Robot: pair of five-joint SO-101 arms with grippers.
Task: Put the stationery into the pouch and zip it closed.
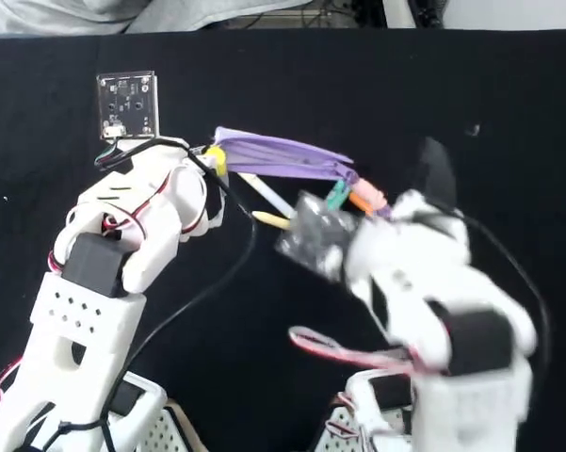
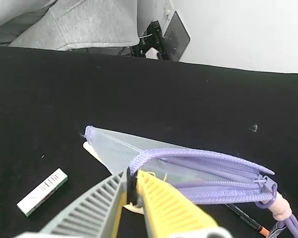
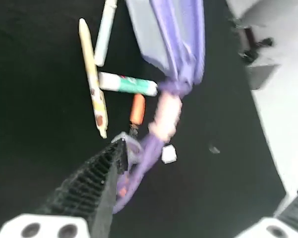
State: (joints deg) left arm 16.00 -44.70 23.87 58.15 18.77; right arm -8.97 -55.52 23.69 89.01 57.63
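High camera sits above the black counter [image 1: 377, 85], looking down over it from well back. Left wrist camera rides just behind the left jaws, looking out from well above the counter toward the white wall [image 2: 248, 29]. Right wrist camera peers steeply down past the right jaws, close in. All three catch the purple pouch [image 1: 273, 155]; the high and right wrist views share the pens [image 3: 91, 74] beside it.

Purple see-through pouch [image 1: 278, 155] upper centre, long side across the frame. Yellow pencil [image 1: 271, 220], white pen [image 1: 264, 195], green marker [image 1: 337, 194], orange pen [image 1: 365, 200] loose just below it.
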